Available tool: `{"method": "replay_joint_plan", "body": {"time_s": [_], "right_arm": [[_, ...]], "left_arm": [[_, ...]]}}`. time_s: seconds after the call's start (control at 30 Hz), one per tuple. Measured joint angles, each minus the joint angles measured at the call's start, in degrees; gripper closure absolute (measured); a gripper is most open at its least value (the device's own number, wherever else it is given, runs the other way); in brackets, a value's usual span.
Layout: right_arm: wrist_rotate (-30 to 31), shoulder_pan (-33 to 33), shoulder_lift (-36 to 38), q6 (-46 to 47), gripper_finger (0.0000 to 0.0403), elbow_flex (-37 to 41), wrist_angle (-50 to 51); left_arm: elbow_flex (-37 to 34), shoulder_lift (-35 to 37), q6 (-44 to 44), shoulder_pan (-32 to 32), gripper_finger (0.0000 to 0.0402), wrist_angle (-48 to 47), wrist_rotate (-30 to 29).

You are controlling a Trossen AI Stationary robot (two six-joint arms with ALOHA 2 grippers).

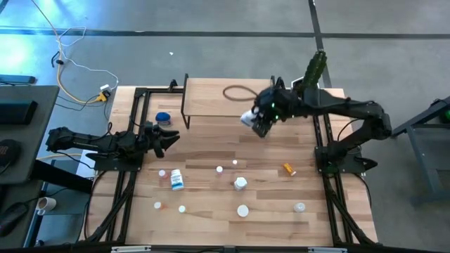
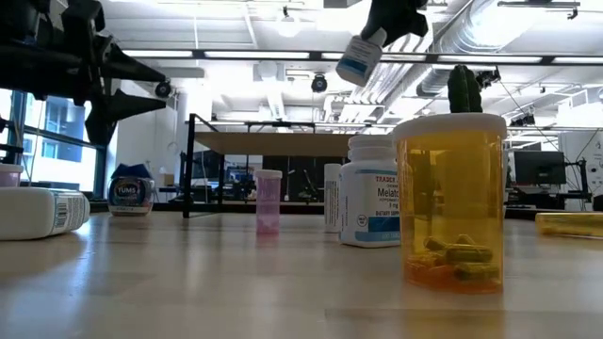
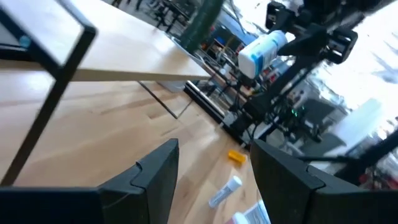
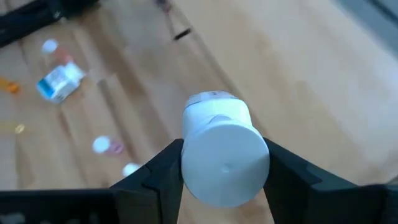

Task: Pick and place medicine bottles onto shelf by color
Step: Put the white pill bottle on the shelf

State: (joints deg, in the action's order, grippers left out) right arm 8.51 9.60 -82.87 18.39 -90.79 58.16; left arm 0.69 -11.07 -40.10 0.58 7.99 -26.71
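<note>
The tabletop point(image 1: 260, 176) is pale, smooth wood planks; the shelf point(image 1: 211, 98) has a light wood board on black metal legs.

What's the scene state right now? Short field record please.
right end effector: shut on white bottle, held in the air by the shelf front edge
left end effector: open, empty, at table's left near blue-lidded jar
shelf top: no bottles
table: bottles scattered, incl. orange vial, blue-labelled white bottle
</note>
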Motion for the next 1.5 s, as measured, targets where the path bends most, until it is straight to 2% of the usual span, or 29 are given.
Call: {"method": "replay_joint_plan", "body": {"time_s": [0.13,0.4,0.8,1.17,1.5], "right_arm": [[0.0,4.4,0.0,-5.0,0.0238,-3.3,0.7],[0.0,13.3,0.0,-18.4,0.0238,-8.4,0.8],[-3.0,24.4,-1.5,-35.7,0.0237,-10.1,1.7],[-3.1,26.4,-8.0,-44.7,0.0237,-11.8,4.7],[-3.0,26.4,-20.1,-46.9,0.0237,-29.4,22.6]], "left_arm": [[0.0,0.0,-0.2,0.0,0.0213,0.0,-1.8],[0.0,0.0,-2.2,0.0,0.0213,0.0,-2.0],[0.0,0.0,-8.9,0.0,0.0213,0.0,-2.5],[0.0,0.0,-9.3,0.0,0.0213,0.1,-2.5],[0.0,0.0,-9.3,0.0,0.0213,0.1,-2.5]]}}
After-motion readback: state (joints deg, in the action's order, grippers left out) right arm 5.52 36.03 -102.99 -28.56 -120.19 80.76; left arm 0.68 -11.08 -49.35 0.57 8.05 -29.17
